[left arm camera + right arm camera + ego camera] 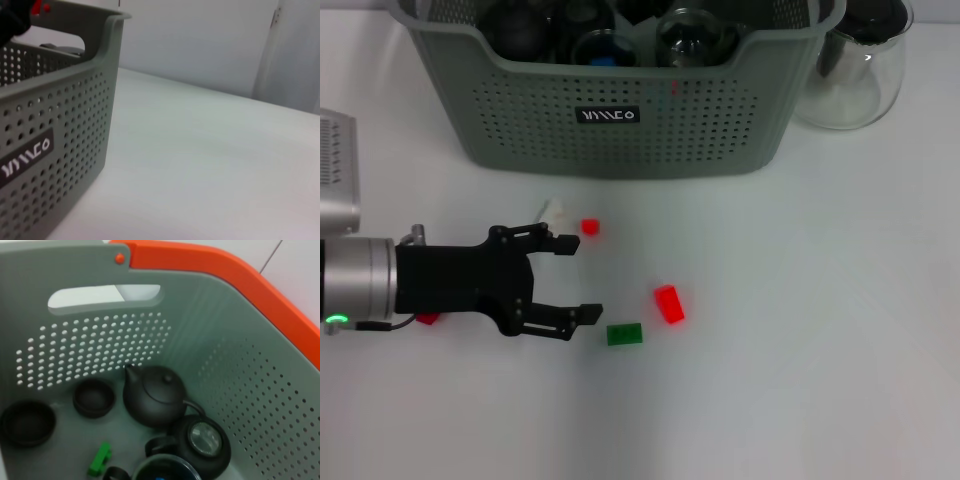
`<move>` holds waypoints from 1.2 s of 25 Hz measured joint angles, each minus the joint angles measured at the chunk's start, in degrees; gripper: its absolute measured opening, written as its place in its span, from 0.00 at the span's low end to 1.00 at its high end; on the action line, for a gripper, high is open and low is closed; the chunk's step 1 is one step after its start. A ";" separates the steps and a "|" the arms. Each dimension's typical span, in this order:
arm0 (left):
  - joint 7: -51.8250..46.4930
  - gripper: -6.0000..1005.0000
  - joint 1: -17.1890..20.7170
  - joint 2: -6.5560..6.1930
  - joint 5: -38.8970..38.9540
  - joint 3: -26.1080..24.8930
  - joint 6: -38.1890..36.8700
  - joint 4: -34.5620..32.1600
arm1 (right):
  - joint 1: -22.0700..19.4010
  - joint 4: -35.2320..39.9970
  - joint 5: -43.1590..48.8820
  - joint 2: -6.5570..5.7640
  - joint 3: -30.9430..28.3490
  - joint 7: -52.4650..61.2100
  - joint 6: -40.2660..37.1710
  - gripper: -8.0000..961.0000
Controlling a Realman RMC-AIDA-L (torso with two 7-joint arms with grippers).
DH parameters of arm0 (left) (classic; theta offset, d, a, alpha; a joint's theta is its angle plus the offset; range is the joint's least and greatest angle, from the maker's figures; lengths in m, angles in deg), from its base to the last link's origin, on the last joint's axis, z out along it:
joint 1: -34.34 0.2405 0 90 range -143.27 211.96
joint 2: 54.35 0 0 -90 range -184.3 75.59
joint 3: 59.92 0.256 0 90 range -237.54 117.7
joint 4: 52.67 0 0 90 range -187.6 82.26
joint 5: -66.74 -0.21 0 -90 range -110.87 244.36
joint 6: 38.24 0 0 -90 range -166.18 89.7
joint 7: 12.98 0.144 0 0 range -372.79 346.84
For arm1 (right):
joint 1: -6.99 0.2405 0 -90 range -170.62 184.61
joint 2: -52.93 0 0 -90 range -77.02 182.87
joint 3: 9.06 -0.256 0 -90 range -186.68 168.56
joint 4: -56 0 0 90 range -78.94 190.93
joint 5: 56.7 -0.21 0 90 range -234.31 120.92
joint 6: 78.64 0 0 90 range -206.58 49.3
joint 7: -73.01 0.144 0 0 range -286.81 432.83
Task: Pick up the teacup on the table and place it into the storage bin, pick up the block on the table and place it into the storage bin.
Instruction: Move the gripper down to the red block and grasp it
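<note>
The storage bin (620,100) stands at the far side of the table (800,350), and it already holds crockery. The right wrist view, looking down into it, shows two dark teacups (93,397) side by side, a black teapot (154,396), a lidded dark pot (202,440), the rim of a glass vessel at the frame's edge, and one green block (100,459). No teacup shows on the table, so the teacup part looks finished as far as can be seen.

Blocks are what is left. On the table I count four coloured ones: a small red block (590,227) just in front of the bin, a larger red block (669,303) nearer, a green block (624,334) beside it, and a red piece (427,319) partly hidden under the left arm. A small pale object (553,210) lies near the small red one; what it is I cannot tell.

The left gripper (583,280) sits low at the near left, fingers spread wide and holding nothing, pointing toward the blocks. The right gripper is not seen. One clear glass pitcher (850,70) stands right of the bin.
</note>
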 joint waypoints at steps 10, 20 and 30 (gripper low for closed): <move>1.80 0.92 1.20 -0.82 -5.12 -5.68 -4.47 -2.04 | -11.44 27.63 -9.08 -0.50 -3.09 -1.19 -16.95 0.80; 2.33 0.92 1.71 -0.72 -5.18 -5.84 -4.86 -2.79 | -22.66 50.10 -19.75 -0.83 -9.66 -8.57 -52.78 0.79; 2.34 0.92 1.71 -0.53 -5.13 -5.85 -4.58 -2.76 | -26.17 44.88 -14.35 -0.22 -0.96 -12.33 -60.04 0.79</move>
